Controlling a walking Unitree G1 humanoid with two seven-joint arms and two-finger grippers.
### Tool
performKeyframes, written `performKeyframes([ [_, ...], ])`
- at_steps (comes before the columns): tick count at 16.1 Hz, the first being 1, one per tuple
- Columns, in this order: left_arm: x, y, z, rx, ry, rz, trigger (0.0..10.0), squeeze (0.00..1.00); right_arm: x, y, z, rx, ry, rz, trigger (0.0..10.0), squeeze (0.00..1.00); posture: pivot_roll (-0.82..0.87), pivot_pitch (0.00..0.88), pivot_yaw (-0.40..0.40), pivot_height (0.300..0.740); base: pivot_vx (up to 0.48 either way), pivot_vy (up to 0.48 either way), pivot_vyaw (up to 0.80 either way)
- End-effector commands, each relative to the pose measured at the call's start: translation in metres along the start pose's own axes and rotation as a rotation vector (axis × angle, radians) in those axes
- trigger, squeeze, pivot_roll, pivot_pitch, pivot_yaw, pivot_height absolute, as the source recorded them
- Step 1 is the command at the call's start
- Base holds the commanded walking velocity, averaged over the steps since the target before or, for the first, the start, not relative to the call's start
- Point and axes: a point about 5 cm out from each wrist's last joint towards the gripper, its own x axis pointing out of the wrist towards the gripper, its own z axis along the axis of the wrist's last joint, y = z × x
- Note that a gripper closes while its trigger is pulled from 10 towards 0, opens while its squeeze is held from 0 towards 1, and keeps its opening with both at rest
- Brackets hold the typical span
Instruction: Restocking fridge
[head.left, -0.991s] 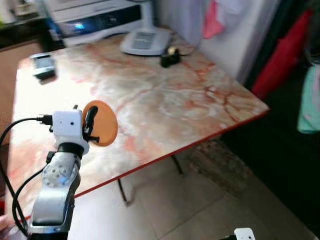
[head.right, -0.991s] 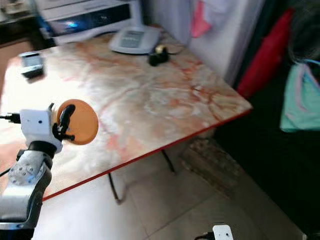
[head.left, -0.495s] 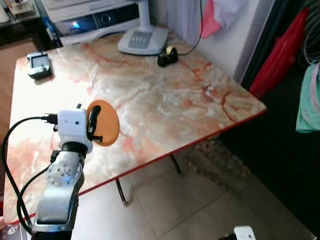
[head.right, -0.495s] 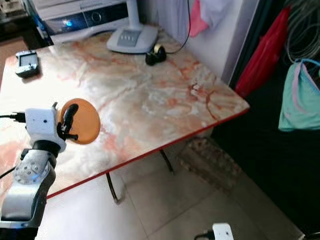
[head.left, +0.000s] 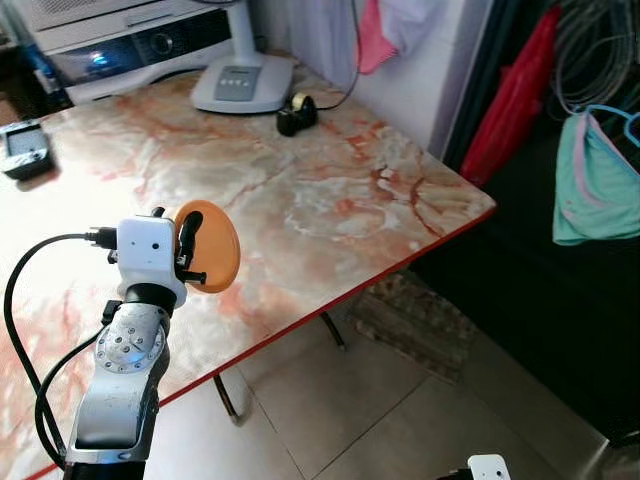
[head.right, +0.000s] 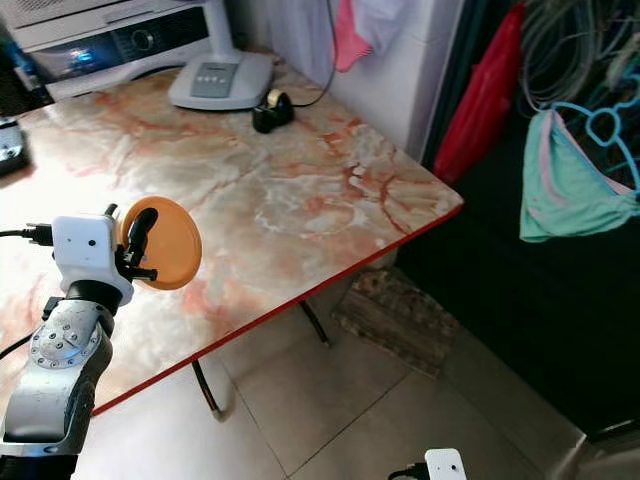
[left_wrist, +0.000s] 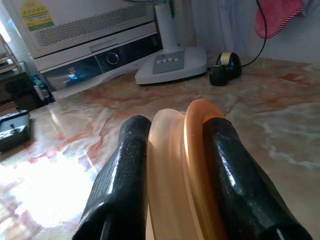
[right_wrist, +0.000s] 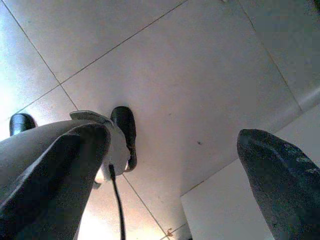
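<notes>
Over the marble table (head.left: 330, 190), left gripper (left_wrist: 175, 165) fingers pinch an orange lid (head.left: 210, 246); right gripper (right_wrist: 170, 170) fingers spread.

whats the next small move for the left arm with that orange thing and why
Probably keep carrying it while turning away from the table: the left gripper is clamped on the orange lid, held above the marble table, and no fridge is in sight to restock.

At the left of the frame the silver left arm (head.left: 118, 385) carries a white wrist block, black cables, and long black fingers (left_wrist: 122, 185).
</notes>
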Motion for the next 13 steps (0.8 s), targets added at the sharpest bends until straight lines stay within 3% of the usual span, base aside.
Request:
performKeyframes([
  [1, 0.0008, 0.0019, 0.0009, -0.001, 0.003, 0.015, 10.0, 0.00, -0.0011, 0.0010, -0.0067, 0.011, 0.023, 0.003, 10.0, 0.00, -0.04, 0.098, 0.050, 0.740, 0.000, 0.371, -0.80],
  [13, 0.0000, -0.0027, 0.0003, -0.005, 0.003, -0.016, 10.0, 0.00, -0.0012, 0.0021, -0.0076, 0.006, 0.026, 0.008, 10.0, 0.00, -0.03, 0.084, 0.052, 0.740, 0.000, 0.023, -0.80],
])
